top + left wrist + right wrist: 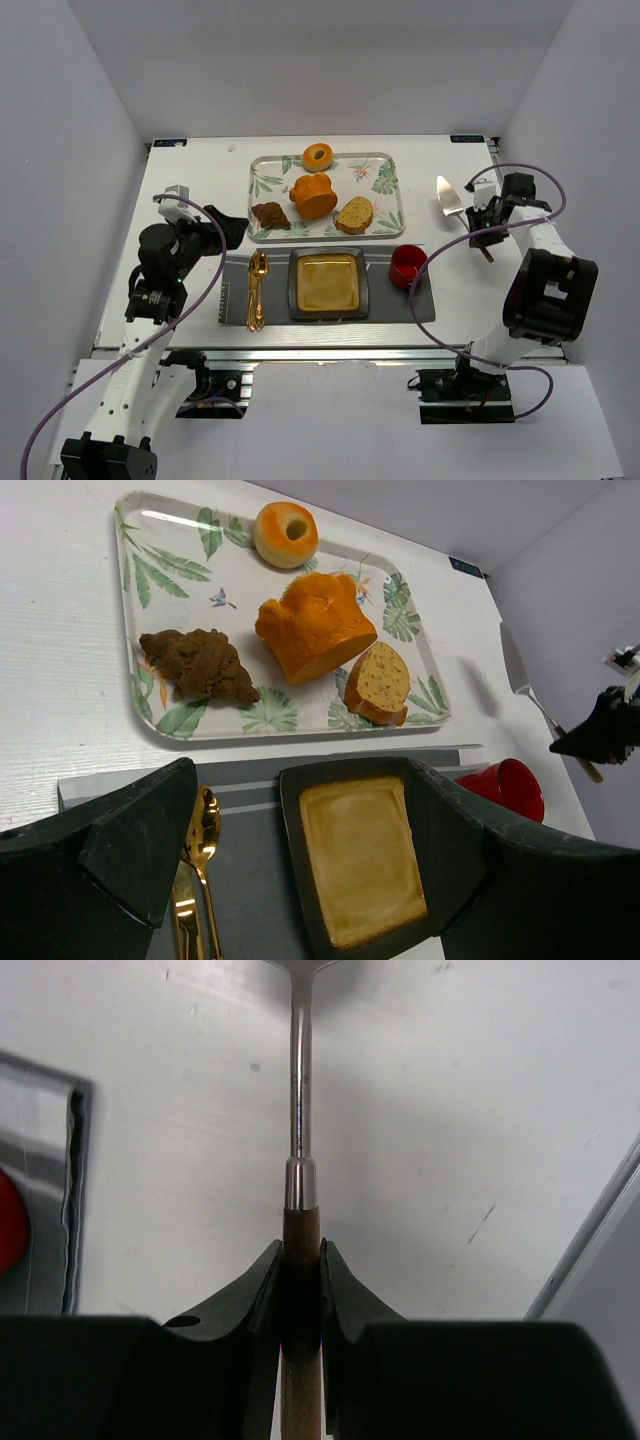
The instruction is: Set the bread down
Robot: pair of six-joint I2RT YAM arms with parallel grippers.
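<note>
- Top view: the left arm rises from its base, bends at the elbow and points right. The left gripper [228, 230] hangs just off the near-left corner of the tray [270, 180].
- The right arm is folded back on itself at the right side of the table [200, 180]. The right gripper [487, 218] is down over the handle of the server [447, 195].
- The bread [354, 214] lies in the tray's near-right corner, just beside the bun [314, 195]. Neither claw is touching it.
- There's a small dark label [467, 138] at the table's far-right corner, too tiny to read.
- Left wrist view: the jaws are spread wide with nothing between them, and they frame the plate [360, 850] and the gold spoon [203, 825]. The bread lies further out on the tray with its speckled cut face up.
- Right wrist view: the jaws are pinched tight on the server's brown wooden handle, right below the metal collar. The steel shaft runs straight away over bare table. A sliver of the cup [8, 1230] peeks in at the left edge.
</note>
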